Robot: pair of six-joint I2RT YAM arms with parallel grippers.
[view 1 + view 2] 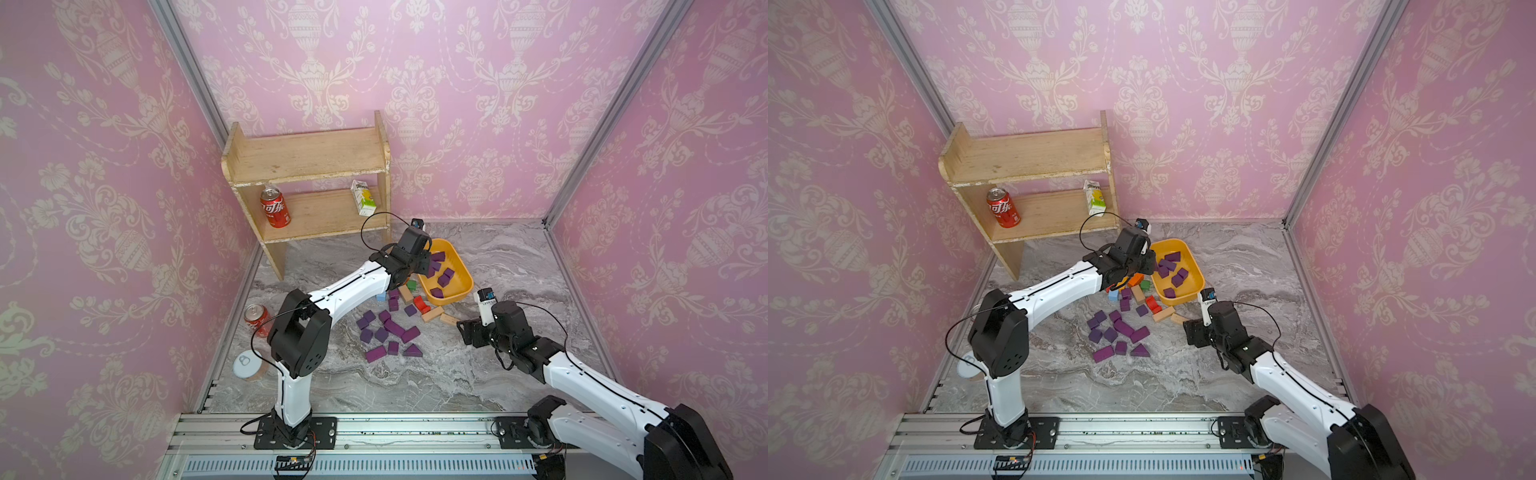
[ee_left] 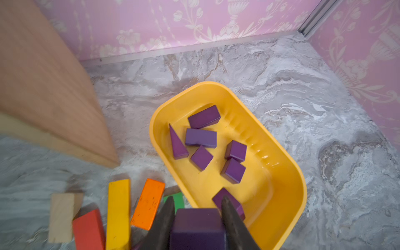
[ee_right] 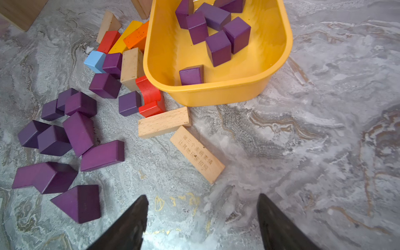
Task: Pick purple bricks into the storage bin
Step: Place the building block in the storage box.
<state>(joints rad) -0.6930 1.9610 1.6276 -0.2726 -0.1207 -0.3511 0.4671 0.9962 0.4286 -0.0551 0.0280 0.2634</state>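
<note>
**A:** What does the left wrist view give that the top views don't?

**B:** The grip. The left gripper (image 2: 198, 203) is clamped on a dark-purple wooden brick (image 2: 198, 229), right at the rim of the shallow yellow-orange plastic storage bin (image 2: 302, 194). In both top views the black wrist covers that brick.

**A:** And inside the bin?

**B:** Seven purple bricks (image 2: 201, 137) lie on its floor: cuboids, cubes and one wedge. One sits half behind a finger (image 2: 230, 216).

**A:** The right side?

**B:** The right gripper (image 3: 201, 207) has its jaws wide apart with nothing between them, above the grey marble floor (image 3: 303, 151). Its wrist view shows the loose purple bricks (image 3: 80, 132) heaped near the bin. A plain tan wooden plank (image 3: 197, 154) there carries carved characters.

**A:** Anything only the top views show?

**B:** The wooden two-tier shelf (image 1: 307, 158), with a red cola can (image 1: 275, 207) and a small carton (image 1: 363, 197) on its lower board. In a top view the left arm half hides a white-lidded tin (image 1: 966, 365).
</note>
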